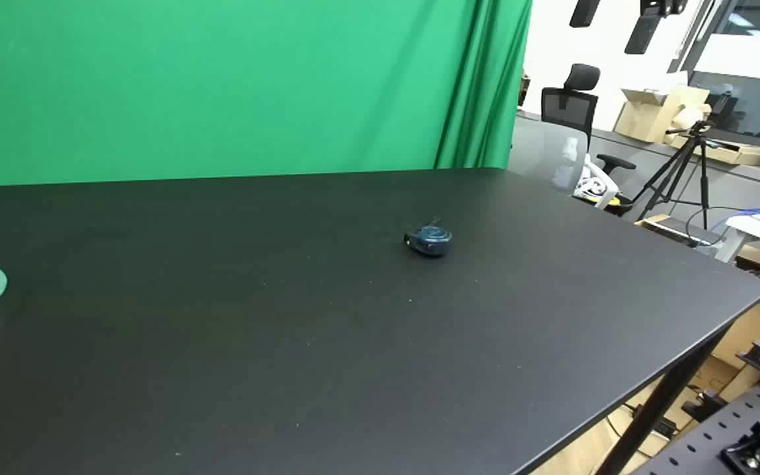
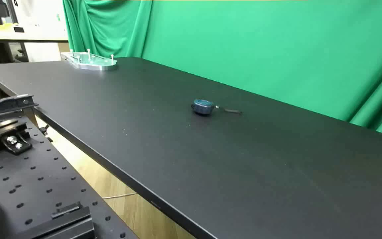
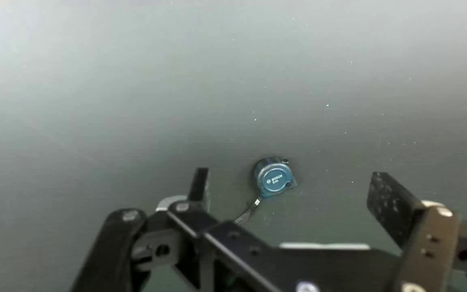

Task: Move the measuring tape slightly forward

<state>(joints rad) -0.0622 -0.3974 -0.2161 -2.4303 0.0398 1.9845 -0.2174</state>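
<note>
The measuring tape is a small blue and black round case lying flat on the dark table. It shows in both exterior views, right of centre in an exterior view (image 1: 429, 240) and near the middle in an exterior view (image 2: 203, 107). Its dark wrist strap trails off to one side. In the wrist view the tape (image 3: 275, 178) appears between the two fingers, nearer the left one, with part of the strap hidden by the gripper. My gripper (image 3: 291, 172) is wide open and empty, held above the table, apart from the tape. Its fingertips also show at the top right in an exterior view (image 1: 607, 36).
The dark table (image 1: 287, 369) carries a clear plate with upright pegs (image 2: 91, 62) at its far end. A green curtain (image 2: 260, 49) stands along the back edge. A perforated metal base (image 2: 45, 186) stands beside the table, with a gap between them.
</note>
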